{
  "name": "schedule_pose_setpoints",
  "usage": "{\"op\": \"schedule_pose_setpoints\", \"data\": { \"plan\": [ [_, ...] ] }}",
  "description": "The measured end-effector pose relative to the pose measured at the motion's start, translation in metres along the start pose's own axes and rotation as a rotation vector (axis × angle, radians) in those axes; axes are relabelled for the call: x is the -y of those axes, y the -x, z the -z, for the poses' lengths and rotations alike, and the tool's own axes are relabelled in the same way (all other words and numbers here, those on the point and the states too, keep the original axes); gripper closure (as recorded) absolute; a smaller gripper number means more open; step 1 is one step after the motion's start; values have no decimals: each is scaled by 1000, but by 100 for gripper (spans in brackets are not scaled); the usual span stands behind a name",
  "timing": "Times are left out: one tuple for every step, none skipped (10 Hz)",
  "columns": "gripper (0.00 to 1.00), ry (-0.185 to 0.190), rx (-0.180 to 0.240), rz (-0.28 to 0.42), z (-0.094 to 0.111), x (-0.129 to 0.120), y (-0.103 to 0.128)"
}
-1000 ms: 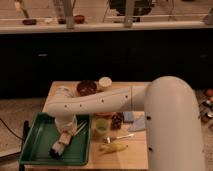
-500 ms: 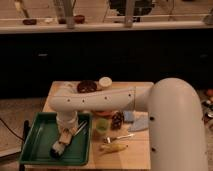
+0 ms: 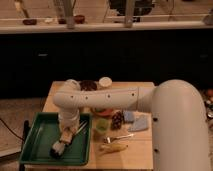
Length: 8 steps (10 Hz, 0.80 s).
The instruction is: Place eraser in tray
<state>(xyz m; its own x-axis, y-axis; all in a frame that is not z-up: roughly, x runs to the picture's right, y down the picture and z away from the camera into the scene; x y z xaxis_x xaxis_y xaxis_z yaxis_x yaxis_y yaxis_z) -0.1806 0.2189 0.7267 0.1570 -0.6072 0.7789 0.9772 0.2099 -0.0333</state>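
The green tray (image 3: 37, 145) lies at the table's front left. The eraser (image 3: 57, 148), a small white and black block, is inside the tray near its front middle. My tan gripper (image 3: 66, 136) hangs from the white arm (image 3: 100, 99), reaches down into the tray, and sits just above and behind the eraser, close to or touching it. I cannot tell whether it holds the eraser.
A yellow banana-like item (image 3: 113, 148) and a metal utensil (image 3: 120, 136) lie right of the tray. A green cup (image 3: 101, 125), a brown lumpy item (image 3: 117, 120) and a blue cloth (image 3: 138, 121) sit mid-table. A dark bowl (image 3: 89, 85) and a white cup (image 3: 105, 81) stand at the back.
The arm's elbow has shifted slightly to the right. The eraser stays at the same spot in the tray, with the gripper still over it.
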Motion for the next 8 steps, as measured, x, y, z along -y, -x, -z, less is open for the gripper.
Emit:
{"op": "schedule_pose_setpoints", "data": {
  "plan": [
    [20, -2, 6, 5, 1, 0, 0],
    [20, -1, 8, 10, 1, 0, 1],
    [20, -4, 11, 14, 2, 0, 1],
    [20, -5, 11, 16, 3, 0, 1],
    [20, -6, 9, 17, 4, -1, 1],
    [20, -11, 5, 18, 6, -1, 0],
    [20, -14, 1, 19, 7, 0, -1],
    [20, -20, -6, 20, 9, 0, -2]
  ]
}}
